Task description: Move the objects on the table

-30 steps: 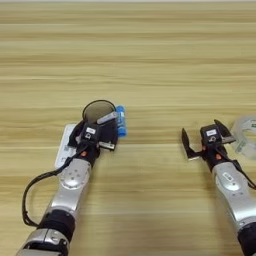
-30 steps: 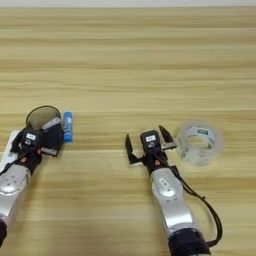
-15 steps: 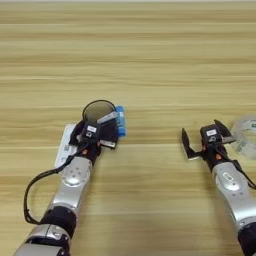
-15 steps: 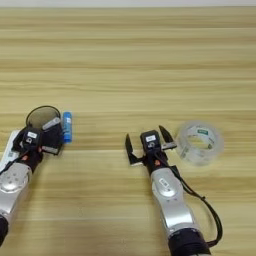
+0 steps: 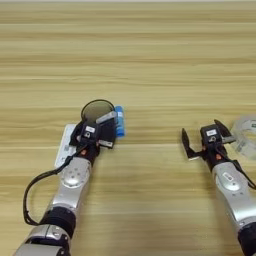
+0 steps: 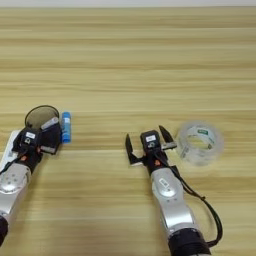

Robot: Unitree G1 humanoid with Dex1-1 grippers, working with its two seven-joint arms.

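Note:
A small black mesh cup (image 5: 97, 107) stands at the left of the table (image 5: 150, 60), with a whitish stick (image 5: 106, 118) lying across its near rim. My left gripper (image 5: 95, 134) sits right at the cup's near side, against the stick. A short blue tube (image 5: 119, 121) with a white label lies just right of the cup. A flat white test cassette (image 5: 64, 146) lies partly under my left arm. My right gripper (image 6: 147, 143) stands open on the right with nothing between its fingers.
A clear roll of tape (image 6: 200, 143) lies just right of the right gripper, close to one fingertip. A black cable runs along each forearm. The table's far half is bare wood.

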